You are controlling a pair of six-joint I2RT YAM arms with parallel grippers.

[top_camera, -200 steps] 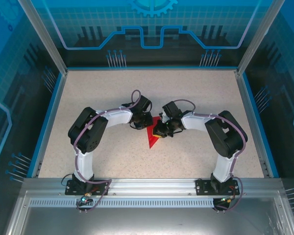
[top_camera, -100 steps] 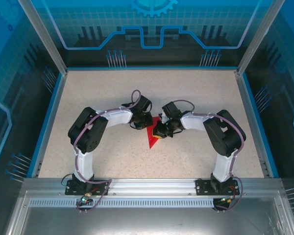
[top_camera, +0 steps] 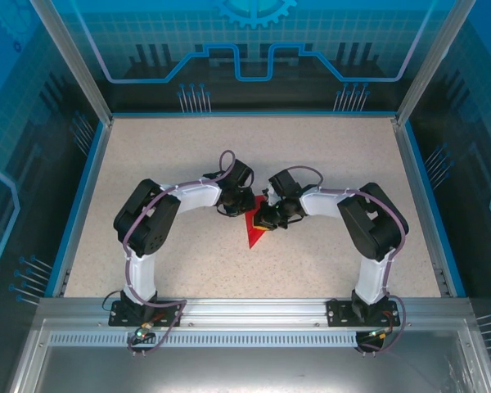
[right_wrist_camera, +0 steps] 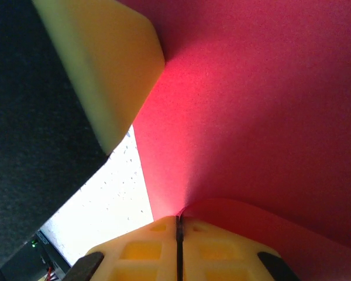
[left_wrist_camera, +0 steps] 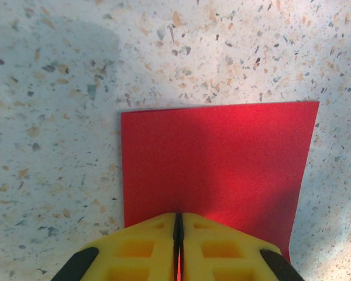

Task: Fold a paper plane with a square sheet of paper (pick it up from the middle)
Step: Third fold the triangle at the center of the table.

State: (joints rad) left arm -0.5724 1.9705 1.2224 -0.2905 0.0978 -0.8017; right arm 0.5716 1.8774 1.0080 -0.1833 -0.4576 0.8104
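You can see the red paper [top_camera: 253, 232] in the middle of the speckled table [top_camera: 147, 164], right between your two arms. Your left gripper [left_wrist_camera: 178, 221] pinches one edge, jaws squeezed tight. Your right gripper [right_wrist_camera: 178, 223] pinches the paper too, jaws nearly touching.

left fingers [top_camera: 245, 208] and right fingers [top_camera: 264, 222] meet over the pointed red paper [top_camera: 253, 236].

The square sheet of paper [top_camera: 253, 231] is thin, bright red and unmarked, near the middle of the table [top_camera: 172, 270]. From above it shows as a narrow triangle, tip toward the near edge. My left gripper [left_wrist_camera: 178, 231] pinches its flat, straight-edged panel. My right gripper [right_wrist_camera: 178, 234] pinches a portion that bows.
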